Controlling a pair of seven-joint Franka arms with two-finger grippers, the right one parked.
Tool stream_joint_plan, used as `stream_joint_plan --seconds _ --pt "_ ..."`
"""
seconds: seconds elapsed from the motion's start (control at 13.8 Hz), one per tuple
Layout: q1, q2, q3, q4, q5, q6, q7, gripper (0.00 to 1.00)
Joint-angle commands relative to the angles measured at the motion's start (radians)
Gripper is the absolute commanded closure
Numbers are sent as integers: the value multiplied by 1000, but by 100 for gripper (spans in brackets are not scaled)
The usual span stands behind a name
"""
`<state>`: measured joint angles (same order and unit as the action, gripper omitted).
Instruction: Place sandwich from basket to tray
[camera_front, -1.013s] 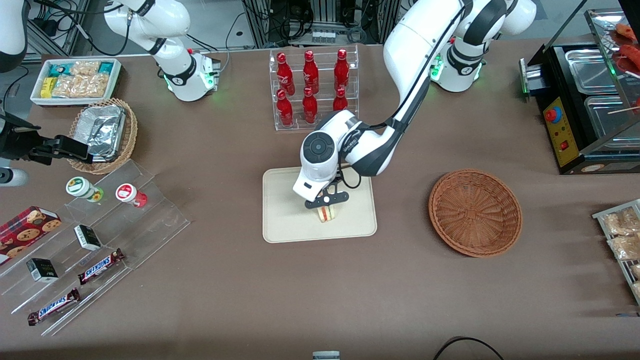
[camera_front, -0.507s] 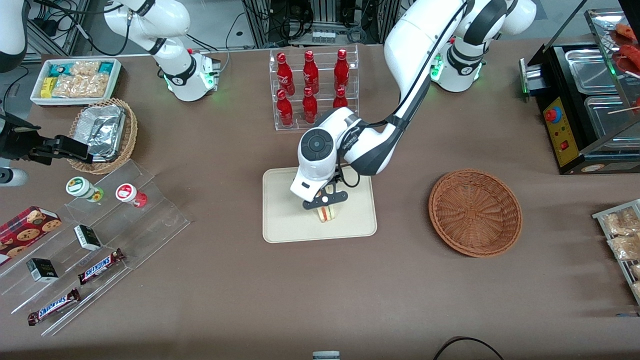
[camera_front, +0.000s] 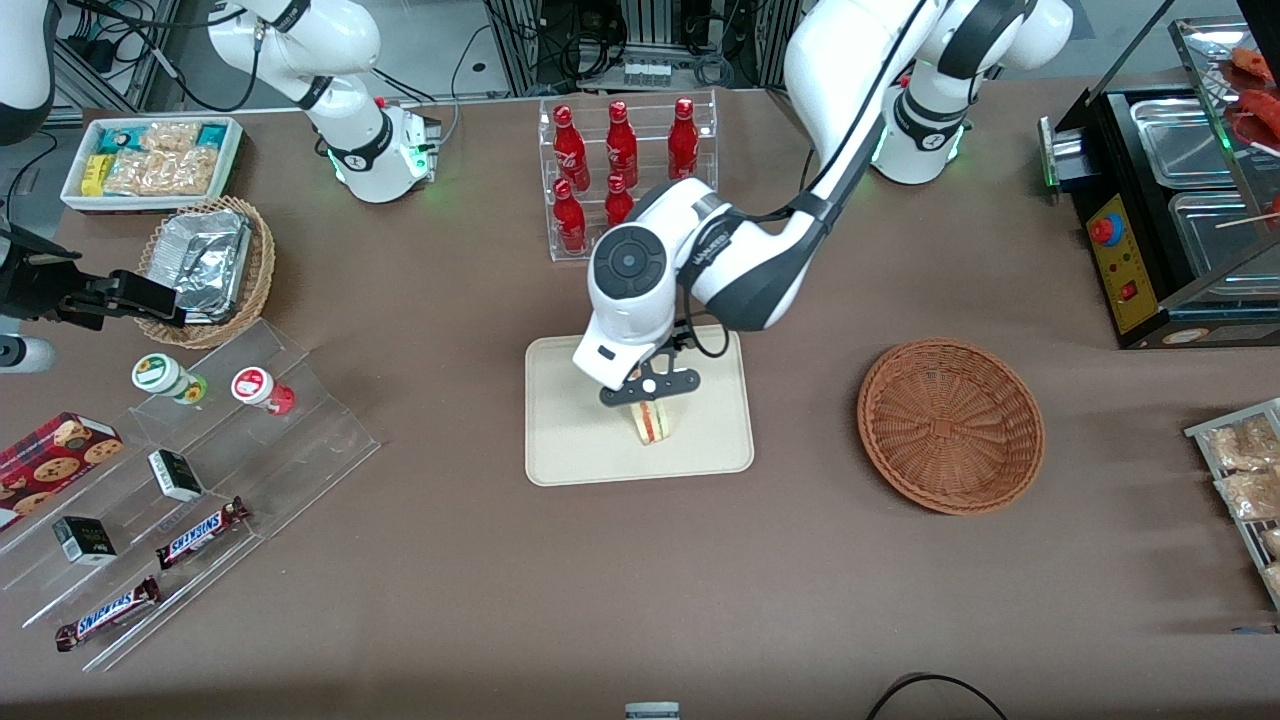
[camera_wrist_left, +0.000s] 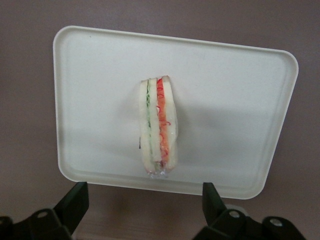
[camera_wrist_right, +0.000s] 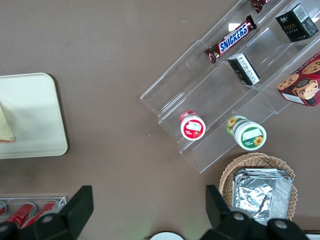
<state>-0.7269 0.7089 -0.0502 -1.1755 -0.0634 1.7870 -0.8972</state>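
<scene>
The sandwich (camera_front: 654, 423) (camera_wrist_left: 158, 126) stands on its edge on the cream tray (camera_front: 570, 440) (camera_wrist_left: 235, 100), with its red and green filling lines facing up. My gripper (camera_front: 650, 388) (camera_wrist_left: 142, 200) hangs open above the sandwich, clear of it, with nothing between its fingers. The reddish-brown basket (camera_front: 950, 425) sits empty beside the tray, toward the working arm's end of the table. A corner of the tray (camera_wrist_right: 30, 115) and a bit of the sandwich (camera_wrist_right: 6, 127) show in the right wrist view.
A clear rack of red bottles (camera_front: 625, 175) stands farther from the front camera than the tray. A clear stepped shelf (camera_front: 200, 470) with snack bars and cups, a tan basket with a foil container (camera_front: 205, 265) and a white snack bin (camera_front: 150, 160) lie toward the parked arm's end.
My gripper has risen off the sandwich and drawn away from the front camera. The sandwich stays on the tray, now more exposed below the fingers.
</scene>
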Motion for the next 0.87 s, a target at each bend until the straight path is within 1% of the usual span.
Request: stream_joint_plan --seconds 0.0,0.22,0.36,0.43,0.58,0.65,0.72,0.8 --pt "47 -52 6 -7 0 -64 148 0" --pt "151 -101 6 -13 -3 -158 358 0" --pt "233 -130 6 -15 -3 -202 546 0" --pt "266 -141 6 -15 0 -224 614 0" --pt "348 -170 9 -35 10 -251 696 0" --pt "381 -205 9 -71 39 -250 731 0" --pt "412 -241 7 -114 84 -244 780 0" --pt "432 -261 9 -137 102 -250 816 0"
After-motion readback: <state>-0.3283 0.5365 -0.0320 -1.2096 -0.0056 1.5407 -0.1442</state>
